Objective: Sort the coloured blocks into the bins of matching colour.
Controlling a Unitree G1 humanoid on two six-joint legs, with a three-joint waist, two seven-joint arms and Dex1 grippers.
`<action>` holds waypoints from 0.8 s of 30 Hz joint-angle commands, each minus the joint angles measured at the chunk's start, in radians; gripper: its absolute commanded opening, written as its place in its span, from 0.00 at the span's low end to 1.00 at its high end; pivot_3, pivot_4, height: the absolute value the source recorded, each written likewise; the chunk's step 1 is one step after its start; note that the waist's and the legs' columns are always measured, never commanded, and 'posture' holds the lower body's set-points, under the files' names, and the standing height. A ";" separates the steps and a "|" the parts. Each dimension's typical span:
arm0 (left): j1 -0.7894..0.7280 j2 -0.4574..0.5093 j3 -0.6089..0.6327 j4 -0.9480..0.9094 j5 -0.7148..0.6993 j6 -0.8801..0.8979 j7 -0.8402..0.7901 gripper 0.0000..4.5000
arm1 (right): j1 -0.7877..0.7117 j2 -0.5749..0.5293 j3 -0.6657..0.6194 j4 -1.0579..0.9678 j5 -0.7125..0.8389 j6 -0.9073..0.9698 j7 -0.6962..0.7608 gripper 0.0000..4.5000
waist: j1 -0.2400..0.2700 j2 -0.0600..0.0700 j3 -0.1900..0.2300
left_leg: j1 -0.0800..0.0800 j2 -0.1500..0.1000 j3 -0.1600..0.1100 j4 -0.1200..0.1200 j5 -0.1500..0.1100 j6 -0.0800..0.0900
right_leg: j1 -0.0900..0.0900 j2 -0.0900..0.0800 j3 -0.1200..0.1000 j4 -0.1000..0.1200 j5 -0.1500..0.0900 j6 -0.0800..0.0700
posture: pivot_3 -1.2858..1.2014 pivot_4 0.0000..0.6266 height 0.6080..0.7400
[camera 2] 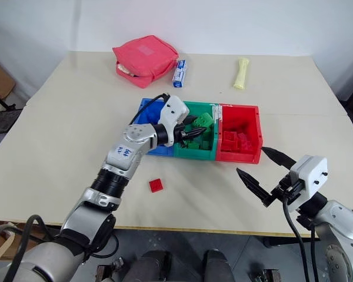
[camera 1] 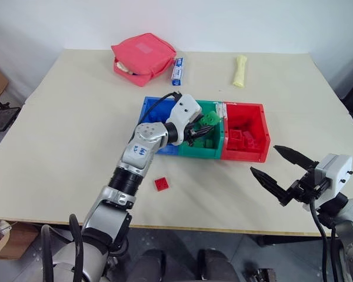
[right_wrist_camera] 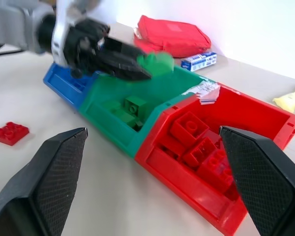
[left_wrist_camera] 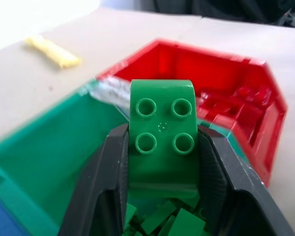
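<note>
Near the lower left of centre in the left eye view, one red block [camera 1: 161,184] lying loose on the beige worktop [camera 1: 59,147], well apart from the bins. Above it, at centre frame, three joined bins in a row: blue bin [camera 1: 151,108] leftmost, green bin [camera 1: 211,151] in the middle, red bin [camera 1: 247,154] on the right. Left pincer [camera 1: 201,130] reaching from the lower left over the green bin, fingers clamped on a green block [left_wrist_camera: 162,140] with four studs, held above the bin's opening; in the left wrist view, more green blocks visible below it inside the green bin. Red bin holding several red blocks [right_wrist_camera: 194,142]. Along the upper edge of the worktop, from left to right: a pink-red pouch [camera 1: 143,55], a blue-white tube [camera 1: 177,70] just beside it, and a pale yellow object [camera 1: 240,71] farther right. At lower right, right pincer [camera 1: 277,171] hovering near the worktop's front edge, fingers spread wide apart, holding nothing, below and right of the red bin.
</note>
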 commanded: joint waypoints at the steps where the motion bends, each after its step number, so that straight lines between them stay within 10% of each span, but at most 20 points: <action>1: -0.034 0.008 0.031 -0.038 -0.025 -0.051 -0.034 0.75 | 0.008 -0.001 -0.031 -0.018 -0.005 -0.024 -0.013 1.00 | -0.001 0.000 0.000 | 0.000 0.000 0.000 0.000 0.000 0.000 | 0.000 0.000 0.000 0.000 0.000 0.000 | 0.52 0.24 1.00; 5: 0.036 0.051 0.057 -0.124 -0.069 -0.075 -0.112 1.00 | 0.012 -0.002 -0.031 -0.001 -0.013 -0.042 0.004 1.00 | -0.005 0.000 0.000 | 0.000 0.000 0.000 -0.001 0.000 0.000 | 0.000 0.000 0.000 0.000 0.000 0.000 | 0.52 0.24 1.00; 24: 0.651 0.636 0.419 -0.336 -0.304 -0.130 -0.530 1.00 | -0.281 -0.137 0.256 0.171 -0.013 0.015 0.302 1.00 | -0.002 0.001 -0.001 | 0.002 0.002 -0.001 -0.003 0.000 0.000 | 0.001 -0.003 0.001 -0.002 0.000 -0.001 | 0.52 0.24 1.00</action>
